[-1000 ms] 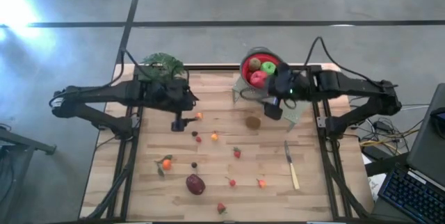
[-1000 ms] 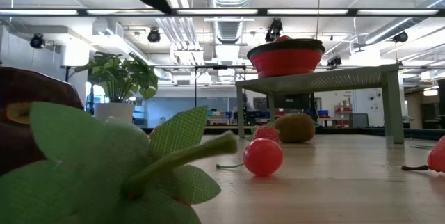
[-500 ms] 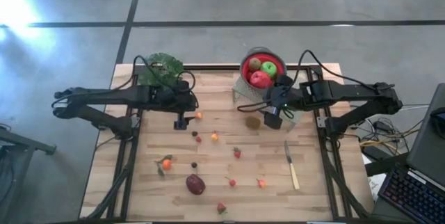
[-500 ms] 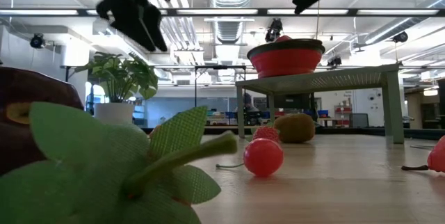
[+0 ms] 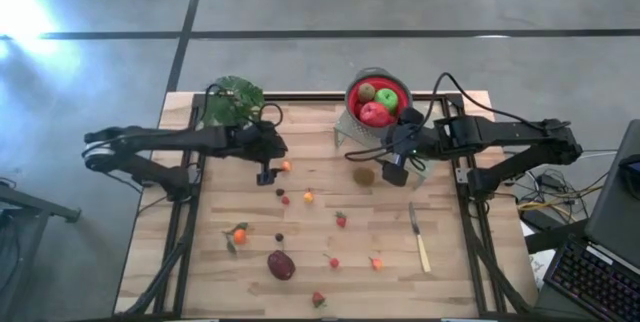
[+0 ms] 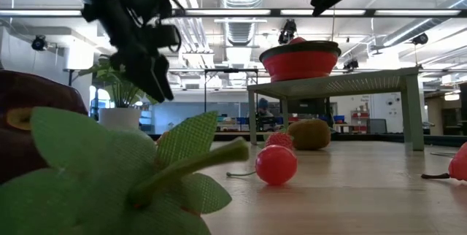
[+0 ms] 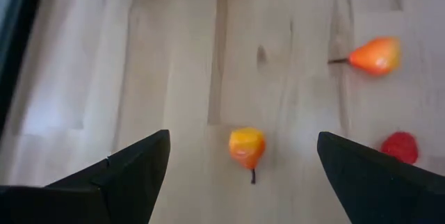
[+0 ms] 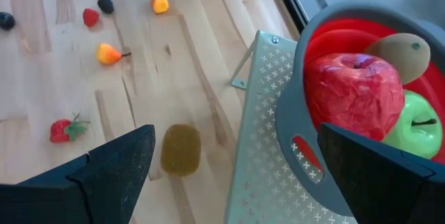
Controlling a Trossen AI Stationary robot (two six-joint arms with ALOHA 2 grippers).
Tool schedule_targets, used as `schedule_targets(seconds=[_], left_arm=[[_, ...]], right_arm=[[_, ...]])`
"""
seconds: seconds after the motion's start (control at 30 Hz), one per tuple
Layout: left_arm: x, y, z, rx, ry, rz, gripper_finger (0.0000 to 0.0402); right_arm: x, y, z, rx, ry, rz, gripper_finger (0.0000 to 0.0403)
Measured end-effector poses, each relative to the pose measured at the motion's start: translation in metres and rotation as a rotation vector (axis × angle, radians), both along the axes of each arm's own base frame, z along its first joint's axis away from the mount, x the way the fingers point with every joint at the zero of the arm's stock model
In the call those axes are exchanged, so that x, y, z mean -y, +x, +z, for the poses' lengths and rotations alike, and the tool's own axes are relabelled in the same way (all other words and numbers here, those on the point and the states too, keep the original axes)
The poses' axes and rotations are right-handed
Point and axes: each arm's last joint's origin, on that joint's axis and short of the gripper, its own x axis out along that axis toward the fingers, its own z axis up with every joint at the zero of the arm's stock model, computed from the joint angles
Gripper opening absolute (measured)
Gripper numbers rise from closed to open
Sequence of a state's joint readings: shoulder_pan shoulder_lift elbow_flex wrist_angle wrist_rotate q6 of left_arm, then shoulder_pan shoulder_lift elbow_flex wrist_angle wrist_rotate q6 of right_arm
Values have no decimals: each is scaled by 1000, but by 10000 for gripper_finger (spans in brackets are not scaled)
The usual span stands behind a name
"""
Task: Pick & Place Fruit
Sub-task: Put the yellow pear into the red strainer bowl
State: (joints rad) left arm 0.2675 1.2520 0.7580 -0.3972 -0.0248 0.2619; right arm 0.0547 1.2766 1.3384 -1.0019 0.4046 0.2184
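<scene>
Fruit pieces lie scattered on the wooden table: a maroon plum (image 5: 281, 264), an orange one with leaves (image 5: 238, 234), strawberries (image 5: 341, 220), small orange ones. My left gripper (image 5: 265, 174) (image 6: 155, 82) hangs open above the table. A small orange fruit (image 7: 246, 146) (image 5: 286, 166) lies on the wood below it, in line with the gap between its fingers. My right gripper (image 5: 392, 172) is open beside a brown kiwi (image 5: 364, 175) (image 8: 181, 149) that lies on the table. A red bowl (image 5: 355, 90) on a metal rack holds a red apple (image 8: 354, 88), a green apple (image 8: 410, 123) and a kiwi (image 8: 400, 51).
A leafy potted plant (image 5: 232, 97) stands at the far edge behind my left arm. A pale-handled knife (image 5: 420, 240) lies near the right edge. The perforated metal rack (image 8: 271, 133) stands under the bowl. More small fruit (image 7: 375, 55) lies around the left gripper.
My left gripper has come down toward the table and a little to the right, closer to the small orange fruit. My right gripper has shifted slightly toward the near edge, away from the bowl and alongside the kiwi on the table. No fruit has moved.
</scene>
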Motion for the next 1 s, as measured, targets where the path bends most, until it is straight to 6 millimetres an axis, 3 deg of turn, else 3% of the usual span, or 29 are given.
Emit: schedule_targets(seconds=[0.67, 1.0], left_arm=[[-14, 24, -68, -126, -91, 4, 340], [-15, 27, -75, -136, -103, 6, 301]], right_arm=[[0, 0, 0, 11, -6, 9, 396], [0, 0, -1, 7, -7, 9, 396]])
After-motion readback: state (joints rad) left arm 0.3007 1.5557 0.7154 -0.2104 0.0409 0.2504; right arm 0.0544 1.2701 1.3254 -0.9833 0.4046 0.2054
